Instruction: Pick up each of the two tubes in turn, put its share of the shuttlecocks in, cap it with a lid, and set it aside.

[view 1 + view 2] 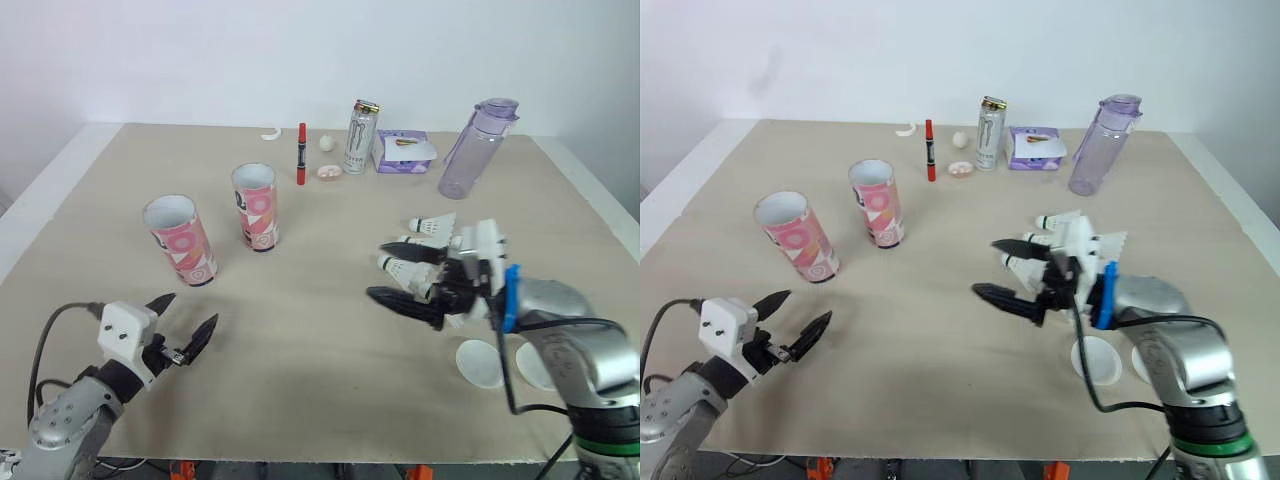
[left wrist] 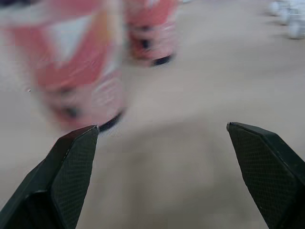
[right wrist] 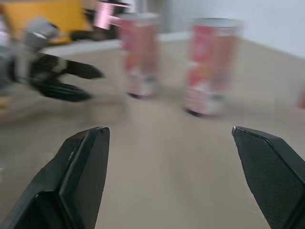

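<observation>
Tubes of pink-patterned card stand upright and open-topped on the left half of the counter (image 1: 300, 350). The left tube (image 1: 180, 240) is nearer the front edge. The right tube (image 1: 255, 205) stands just beside it, a little further back. The two are apart.

White shuttlecocks (image 1: 432, 226) lie in a loose cluster on the right half, well apart from both tubes. Two round white lids (image 1: 480, 362) lie flat near the front edge, just in front of that cluster.

The right hand (image 1: 378, 270) is low over the near side of the shuttlecocks, its black fingers spread wide and pointing towards the tubes, with nothing between them. Whether it touches any shuttlecock cannot be told.

The left hand (image 1: 188, 312) hovers near the front-left corner, just in front of the left tube. Its fingers are also spread and empty. Its wrist view looks between the two fingertips at that tube close ahead, with the other one behind it.

Along the far edge stand a red marker (image 1: 301, 153), an energy drink can (image 1: 360, 137), a purple packet (image 1: 403, 150) and a translucent purple water bottle (image 1: 478, 148). A small white ball (image 1: 327, 142) lies between the marker and the can.
</observation>
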Controlling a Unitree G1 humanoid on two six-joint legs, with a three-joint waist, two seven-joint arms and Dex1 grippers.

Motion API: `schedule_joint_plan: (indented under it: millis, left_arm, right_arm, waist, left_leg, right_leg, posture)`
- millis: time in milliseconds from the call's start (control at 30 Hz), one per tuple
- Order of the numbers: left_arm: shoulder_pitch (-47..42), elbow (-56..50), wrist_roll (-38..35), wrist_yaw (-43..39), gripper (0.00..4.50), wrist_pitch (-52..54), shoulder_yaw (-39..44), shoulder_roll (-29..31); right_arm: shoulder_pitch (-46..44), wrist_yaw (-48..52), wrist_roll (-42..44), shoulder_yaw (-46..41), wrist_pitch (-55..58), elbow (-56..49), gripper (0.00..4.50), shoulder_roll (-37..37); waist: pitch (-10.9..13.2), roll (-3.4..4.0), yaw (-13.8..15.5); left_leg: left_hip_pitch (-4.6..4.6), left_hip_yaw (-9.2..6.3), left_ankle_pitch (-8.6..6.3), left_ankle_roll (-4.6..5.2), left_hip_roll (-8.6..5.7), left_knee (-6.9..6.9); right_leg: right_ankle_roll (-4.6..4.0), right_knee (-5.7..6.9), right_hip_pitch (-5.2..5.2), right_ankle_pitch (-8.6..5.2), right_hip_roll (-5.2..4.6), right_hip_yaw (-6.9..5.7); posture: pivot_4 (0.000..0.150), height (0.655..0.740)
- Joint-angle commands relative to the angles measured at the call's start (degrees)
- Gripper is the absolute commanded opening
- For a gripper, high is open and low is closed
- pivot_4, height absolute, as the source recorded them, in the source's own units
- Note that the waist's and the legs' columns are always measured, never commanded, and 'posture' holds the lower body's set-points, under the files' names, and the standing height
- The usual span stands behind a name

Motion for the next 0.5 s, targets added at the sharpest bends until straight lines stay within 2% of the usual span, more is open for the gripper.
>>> schedule_joint_plan:
  millis: [33, 167, 500]
  left_arm:
    - [-1.4, 3.1, -1.6, 0.4, 4.5, -1.6, 4.1, 0.7]
    - [-5.2, 9.9, -2.8, -3.2, 4.5, -1.8, 5.6, 4.0]
    - [-15.7, 22.4, -0.4, -9.8, 4.5, -4.4, 1.7, 9.3]
  right_arm:
    - [-3.4, 2.6, -1.7, 1.4, -1.7, 2.9, 4.41, 0.6]
    - [-5.3, 4.7, -3.4, 4.0, -3.2, 5.5, 4.41, 2.1]
    - [-7.1, 4.0, -6.4, 5.9, -4.2, 6.8, 4.41, 4.8]
  waist:
    - [0.0, -0.04, -0.1]
    - [0.0, -0.06, -0.2]
    - [0.0, -0.09, -0.3]
  left_leg:
    - [0.01, 0.03, 0.0, 0.0, 0.01, 0.01]
    - [0.05, 0.01, 0.0, 0.0, 0.05, 0.0]
    - [0.0, -0.02, 0.0, -0.01, 0.16, -0.06]
  right_leg:
    - [-0.01, 0.0, -0.01, 0.04, -0.03, -0.02]
    - [-0.09, 0.0, -0.02, 0.09, 0.03, -0.11]
    - [-0.21, 0.0, -0.08, 0.06, 0.09, -0.25]
  posture:
    - [0.15, 0.74]
    - [0.15, 0.74]
    - [0.15, 0.74]
